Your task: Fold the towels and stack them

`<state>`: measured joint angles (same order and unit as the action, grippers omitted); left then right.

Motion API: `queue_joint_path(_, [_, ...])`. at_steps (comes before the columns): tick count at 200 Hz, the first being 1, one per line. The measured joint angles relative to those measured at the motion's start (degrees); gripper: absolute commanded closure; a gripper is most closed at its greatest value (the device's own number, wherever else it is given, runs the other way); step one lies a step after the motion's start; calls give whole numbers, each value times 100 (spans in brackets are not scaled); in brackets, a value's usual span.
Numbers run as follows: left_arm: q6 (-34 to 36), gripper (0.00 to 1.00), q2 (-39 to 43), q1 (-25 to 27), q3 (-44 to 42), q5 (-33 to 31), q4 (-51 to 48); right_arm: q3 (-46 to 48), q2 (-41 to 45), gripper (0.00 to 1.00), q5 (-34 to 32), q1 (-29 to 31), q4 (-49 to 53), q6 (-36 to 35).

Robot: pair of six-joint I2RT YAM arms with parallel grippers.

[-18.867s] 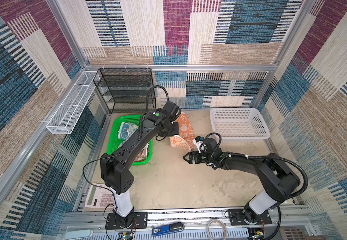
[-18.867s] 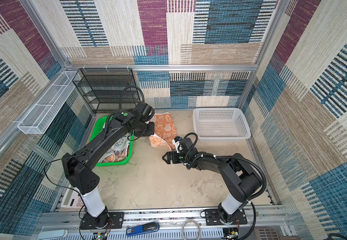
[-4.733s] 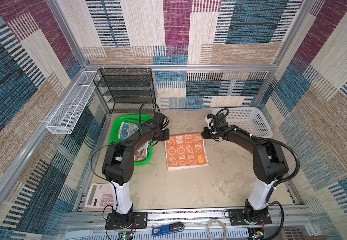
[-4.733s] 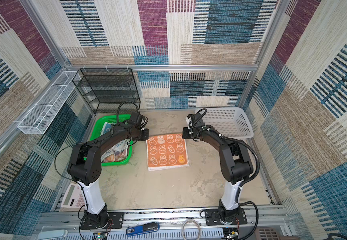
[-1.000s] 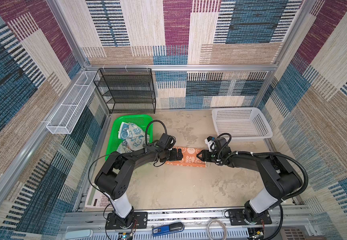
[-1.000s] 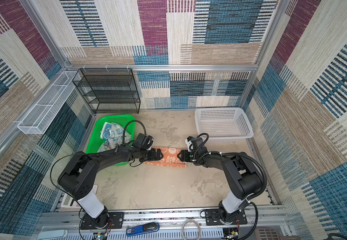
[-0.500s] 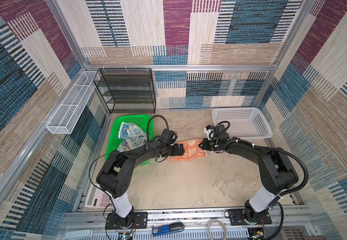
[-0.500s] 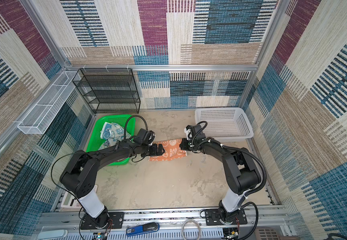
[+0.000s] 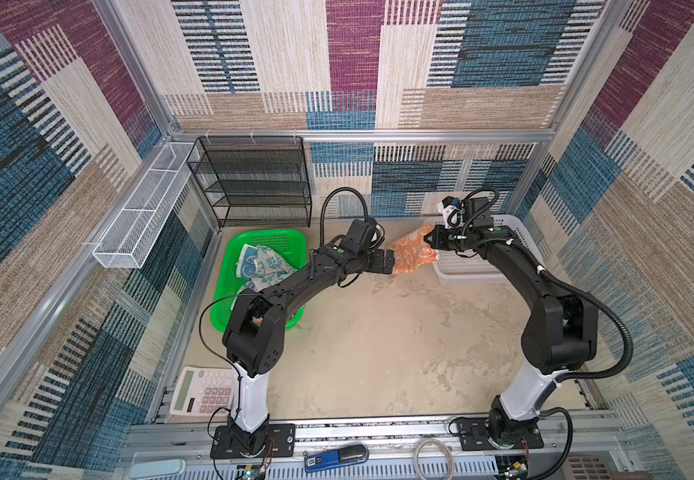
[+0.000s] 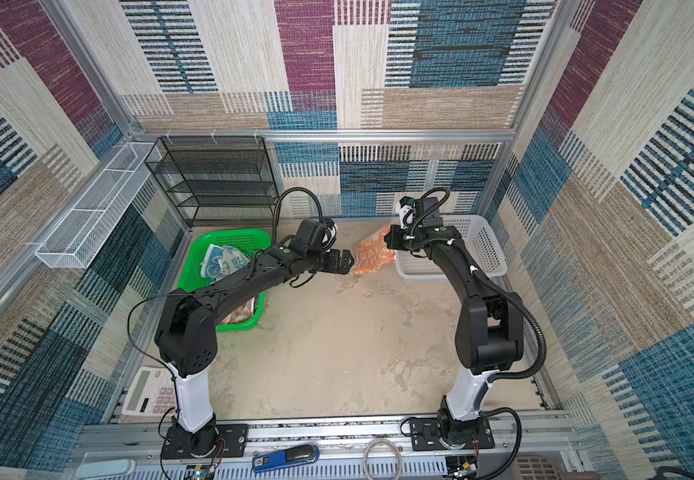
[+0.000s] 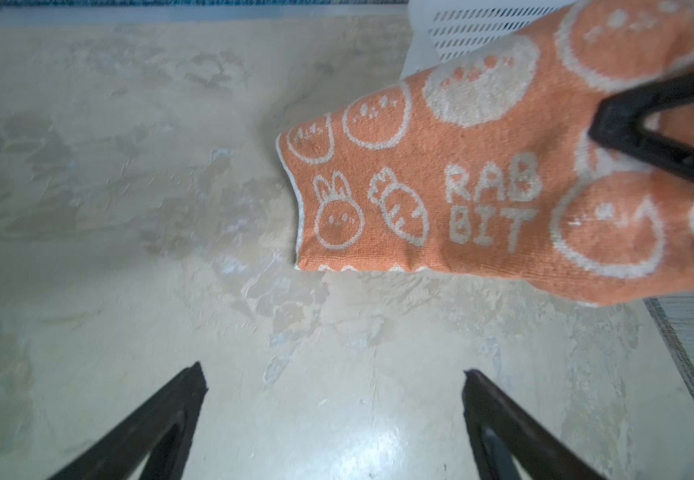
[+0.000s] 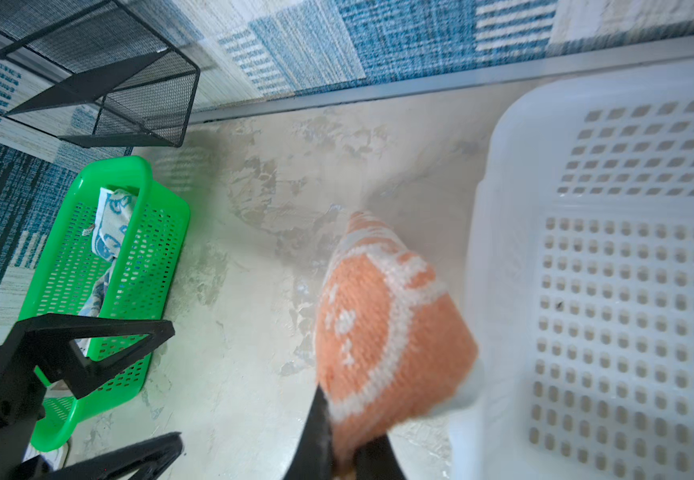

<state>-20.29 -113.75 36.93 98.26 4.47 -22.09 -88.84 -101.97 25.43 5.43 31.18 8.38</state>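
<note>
**Setting:** robotics lab test cell, a staged booth built around two arms.

**Evidence:**
- Aluminium frame (image 9: 378, 135) boxes in the workspace, with its rear bar beyond the left gripper (image 9: 387, 263) and right gripper (image 9: 430, 242).
- Patchwork woven wall panels (image 9: 353, 54) stand beyond and to either side of both grippers.
- Both arm bases are bolted to a slotted metal rail (image 9: 378, 432), well behind the grippers, with a loose cable coil (image 9: 432, 455) beside it.
- Mottled beige tabletop (image 9: 378, 340) lies below both grippers.
- Props:
  - black mesh shelf (image 9: 254, 183), beyond the left gripper
  - green basket (image 9: 272, 239), beside the left arm
  - white basket (image 9: 461, 270), just beside the right gripper
  - calculator (image 9: 204, 390), near the left arm's base
</note>
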Motion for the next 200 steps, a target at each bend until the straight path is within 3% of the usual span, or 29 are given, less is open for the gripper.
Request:
queue_joint_path(31, [168, 1, -446, 48, 726, 7, -236, -59, -251, 100, 302, -533, 109, -387])
queue_joint_path(88, [282, 1, -629, 59, 868, -4, -442, -155, -1150, 100, 343, -1193, 168, -791])
queue_joint_path(136, [343, 1, -669, 59, 870, -153, -455, -474, -1733, 100, 374, -1198, 155, -833])
queue_joint_path(200, [352, 1, -667, 59, 868, -282, -450, -811, -2293, 100, 393, -723, 122, -645])
